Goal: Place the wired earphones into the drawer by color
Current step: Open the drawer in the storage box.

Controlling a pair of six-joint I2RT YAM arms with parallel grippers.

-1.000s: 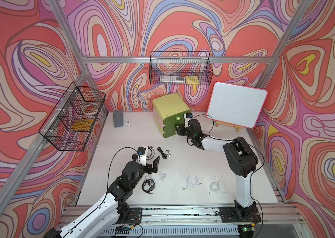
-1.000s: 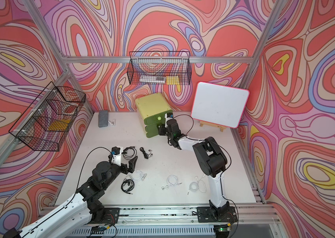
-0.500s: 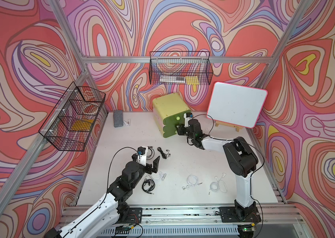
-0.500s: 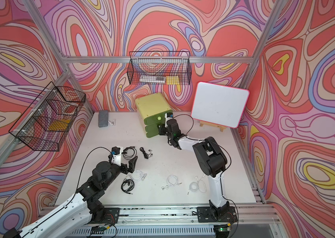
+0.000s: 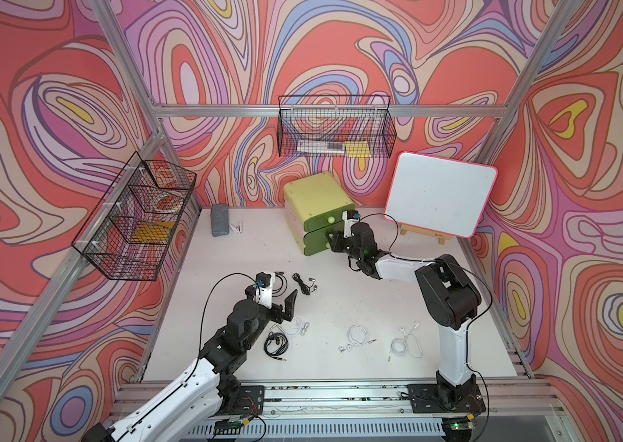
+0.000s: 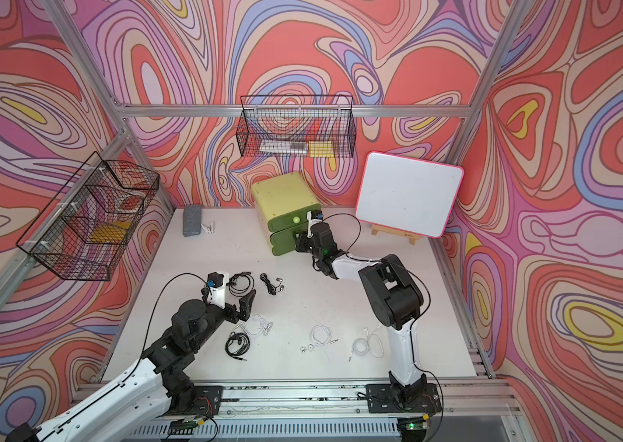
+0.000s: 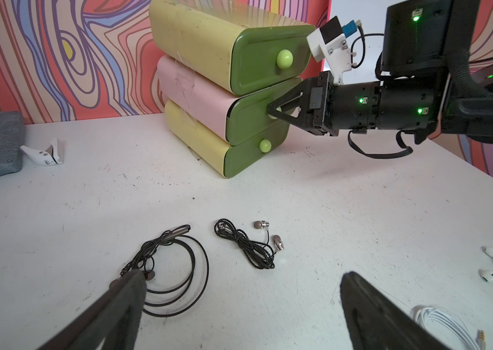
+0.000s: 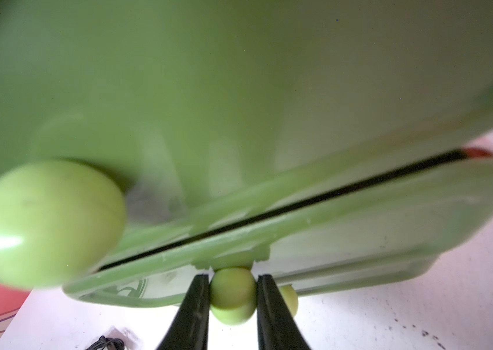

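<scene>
**Surroundings**
- Table (image 5: 340,302): white and scuffed.
- Drawer unit (image 5: 315,197): three stacked boxes at the back wall. The fronts are green with pale green knobs. In the left wrist view the shells run yellow, pink, yellow from the top down.
- Whiteboard (image 5: 440,199): pink-rimmed, propped on a small wooden easel beside the drawer unit.
- Grey block (image 5: 219,225) and white clip (image 5: 236,229): at the back of the table, just beside each other.
- Back wire basket (image 5: 334,130) and side wire basket (image 5: 137,225): hung on the walls above the table.

**In the way**
- Right gripper (image 8: 233,291): closed on the middle knob (image 8: 233,312), with one finger on each side of it. The right arm stretches across the back of the table in front of the drawer unit.
- In the right wrist view a thin dark gap shows between the middle front and the front above it.

**Wired earphones**
Six sets are visible, all on the open table and well apart from the drawer unit.
- Black coil (image 7: 175,266)
- Black set with silver buds (image 7: 245,244)
- Third black set (image 5: 276,344)
- White set near the left arm (image 5: 296,327)
- Middle white set (image 5: 357,336)
- White set by the right arm's base (image 5: 405,342)

**Left gripper** (image 7: 240,280)
- Its jaws are spread wide and hold nothing, well above the table.
- One fingertip overlaps the edge of the black coil in the left wrist view. It does not touch the coil.
- The black set with silver buds lies just beyond the tips, between the two fingers.
- The white set near the left arm lies just beside the other finger.
</scene>
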